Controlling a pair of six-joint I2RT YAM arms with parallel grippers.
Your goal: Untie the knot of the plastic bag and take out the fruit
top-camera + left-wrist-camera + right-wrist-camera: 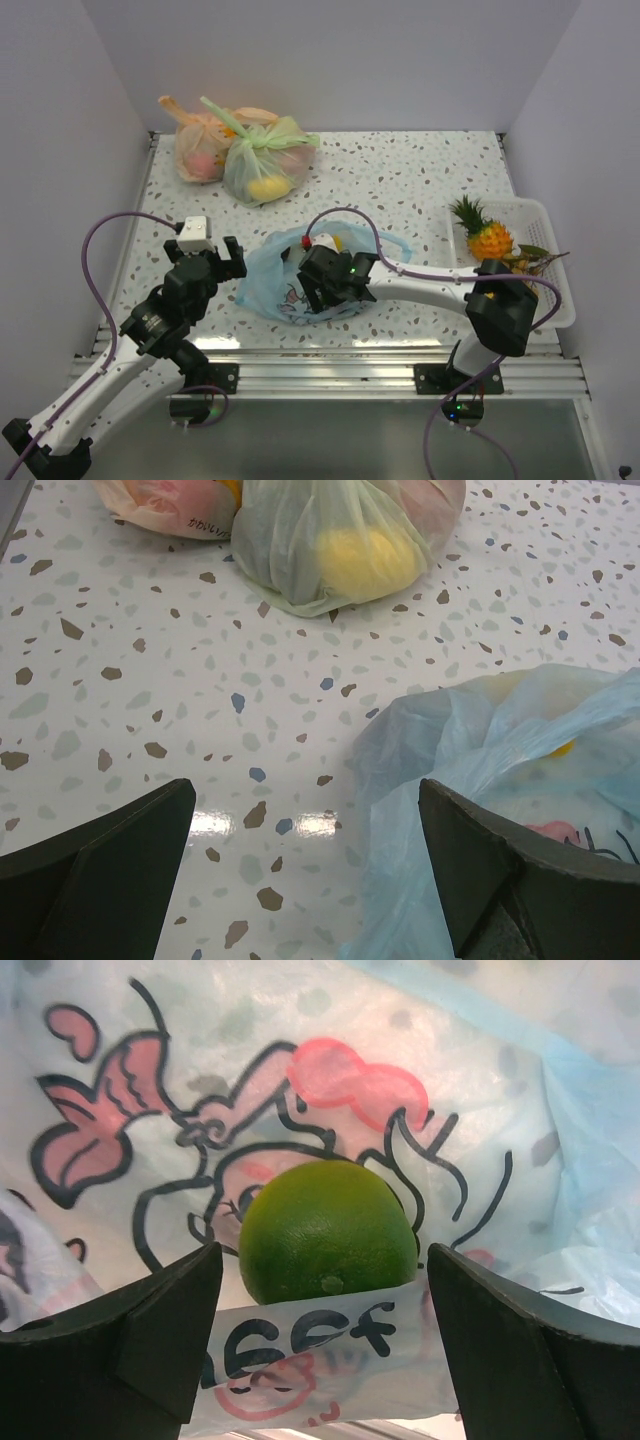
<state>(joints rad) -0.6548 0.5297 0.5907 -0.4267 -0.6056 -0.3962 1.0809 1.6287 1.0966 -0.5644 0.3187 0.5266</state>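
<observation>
While my right gripper (pixel 322 290) sits in the bag (pixel 262 288), jaws apart either side of a green fruit (pixel 325 1230), I note the left gripper (pixel 305 850) wide open just beside the bag; pineapple (pixel 488 238) in basket (pixel 545 215).

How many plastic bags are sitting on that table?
3: an orange bag and a green bag side by side at the far left, and a light blue bag near the middle.

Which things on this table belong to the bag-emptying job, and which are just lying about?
Belong to the job: thin light blue cartoon-printed plastic bag; round green fruit; orange toy pineapple with green crown.
Lying about: green translucent knotted plastic bag; orange translucent knotted plastic bag.
</observation>
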